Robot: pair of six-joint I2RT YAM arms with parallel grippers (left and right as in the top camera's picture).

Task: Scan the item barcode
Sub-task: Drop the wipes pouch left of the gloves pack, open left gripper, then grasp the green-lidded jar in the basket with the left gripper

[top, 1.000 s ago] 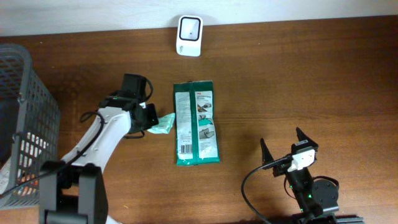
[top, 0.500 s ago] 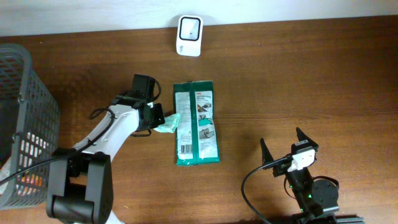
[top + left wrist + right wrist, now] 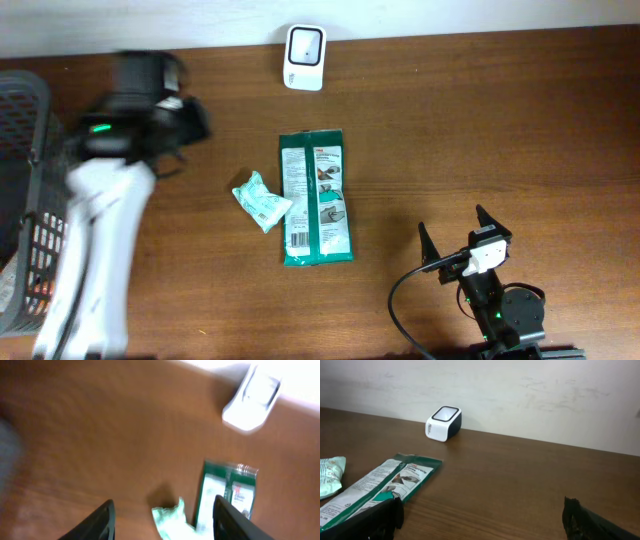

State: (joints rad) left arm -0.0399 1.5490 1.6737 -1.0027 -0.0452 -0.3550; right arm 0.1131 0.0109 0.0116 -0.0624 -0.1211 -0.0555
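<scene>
Left gripper (image 3: pixel 162 502): two black fingers spread apart with nothing between them, high above the brown wooden table (image 3: pixel 500 120). In the overhead view it and its white arm are blurred near the rear left, so the pose there cannot be read. Below it: small pale green crumpled packet (image 3: pixel 261 200), loose on the table, held by nothing, touching the left edge of the long green and white flat pouch (image 3: pixel 316 197). The pouch lies flat, printed face up, its length running toward the white barcode scanner (image 3: pixel 304 44), which sits well apart at the rear edge with its dark window facing up. Judged staged mid-table so either arm can lift an item over that window; which of the two is the item to scan cannot be settled. Right gripper (image 3: pixel 480 517): fingers wide, empty, low at the front right, well apart from both items, apparently parked. Grey wire basket (image 3: pixel 40 150): far left, cut off by the frame, contents behind the mesh indistinct. A barcode shows at the pouch's near left corner, none legible on the packet; print too small, left wrist view blurred.
</scene>
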